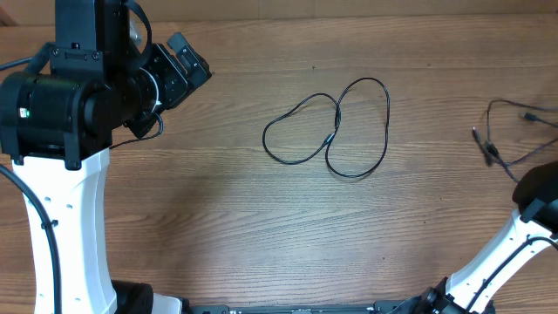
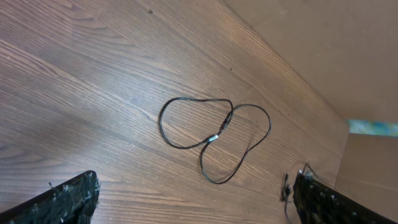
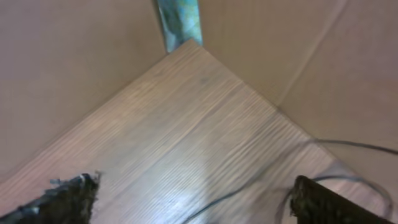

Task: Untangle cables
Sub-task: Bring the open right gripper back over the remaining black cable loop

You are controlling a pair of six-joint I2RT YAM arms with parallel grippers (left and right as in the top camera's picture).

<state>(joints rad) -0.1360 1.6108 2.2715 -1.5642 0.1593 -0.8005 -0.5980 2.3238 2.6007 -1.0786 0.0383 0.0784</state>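
Centre: looped cable point(image 1: 332, 135) flat, open table point(image 1: 218, 218) all round.
Right edge: second cable point(image 1: 486, 148) sprawls.
Left: left arm point(image 1: 61, 113) overhangs.
Far side: cardboard wall point(image 2: 298, 43) blocks passage.

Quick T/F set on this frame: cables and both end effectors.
1. The looped cable lies in two loops flat on the table. True.
2. The left end effector grips it. False: it is open and empty, and the cable lies apart from it.
3. A second cable lies near the table's right edge. True.
4. The right end effector is shut. False: it stands wide open.
5. The two cables touch. False: bare wood separates them.
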